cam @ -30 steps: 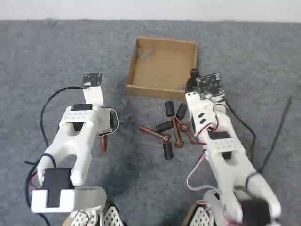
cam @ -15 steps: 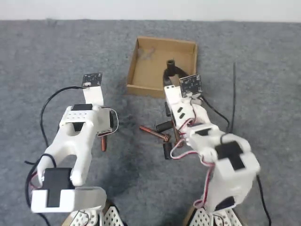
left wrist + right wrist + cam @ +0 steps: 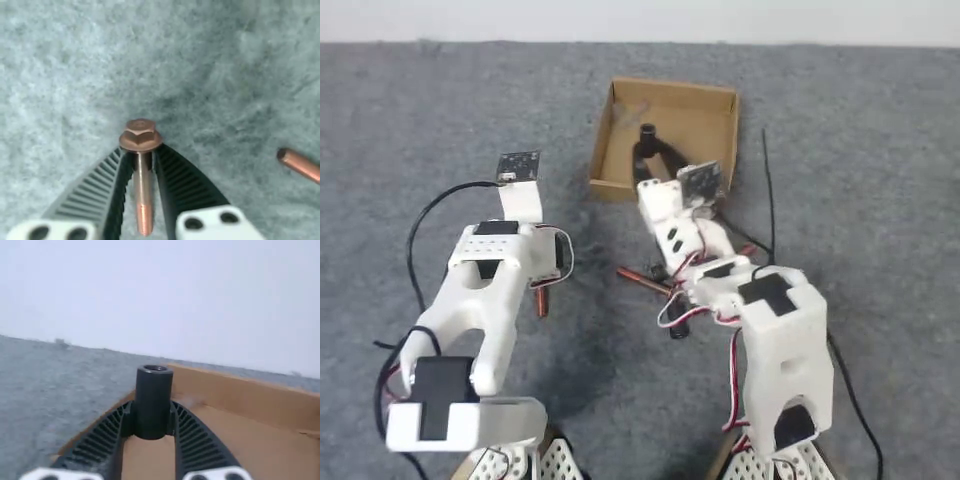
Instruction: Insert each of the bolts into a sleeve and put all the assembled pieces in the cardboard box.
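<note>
The left jaws pinch a copper bolt, its head beyond their tips. The right jaws clamp a black sleeve upright, the cardboard box below them.

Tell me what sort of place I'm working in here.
Probably a lab-style tabletop bench for robot practice: grey felt-like mat, plain white wall behind, and a cardboard box beside loose bolts.
</note>
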Robot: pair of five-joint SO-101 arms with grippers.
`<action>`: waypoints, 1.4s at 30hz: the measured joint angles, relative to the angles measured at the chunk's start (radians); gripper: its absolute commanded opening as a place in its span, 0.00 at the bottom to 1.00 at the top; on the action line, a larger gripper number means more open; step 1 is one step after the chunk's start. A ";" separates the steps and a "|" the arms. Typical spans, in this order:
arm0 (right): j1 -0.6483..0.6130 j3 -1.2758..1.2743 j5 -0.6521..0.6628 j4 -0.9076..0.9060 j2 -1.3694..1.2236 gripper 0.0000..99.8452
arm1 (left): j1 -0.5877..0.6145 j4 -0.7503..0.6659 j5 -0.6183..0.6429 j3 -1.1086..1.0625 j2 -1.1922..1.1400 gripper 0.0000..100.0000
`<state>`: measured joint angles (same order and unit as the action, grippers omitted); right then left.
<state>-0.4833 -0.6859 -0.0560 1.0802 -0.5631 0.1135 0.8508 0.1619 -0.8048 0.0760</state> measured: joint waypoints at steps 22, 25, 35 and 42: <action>-0.130 -0.743 0.123 0.391 0.315 0.01 | -0.002 0.000 0.000 0.000 0.000 0.02; -0.130 -0.813 0.123 0.462 0.318 0.01 | -0.002 0.000 0.000 0.000 0.000 0.02; -0.107 -0.907 0.123 0.634 0.273 0.01 | 0.000 0.000 0.000 -0.020 0.006 0.02; -0.077 -0.919 0.112 0.646 0.273 0.01 | 0.000 0.000 0.000 -0.020 0.006 0.02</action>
<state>-0.5600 -1.6049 0.0560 1.7261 -0.2900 0.1135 0.8508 0.1619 -0.8247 0.0821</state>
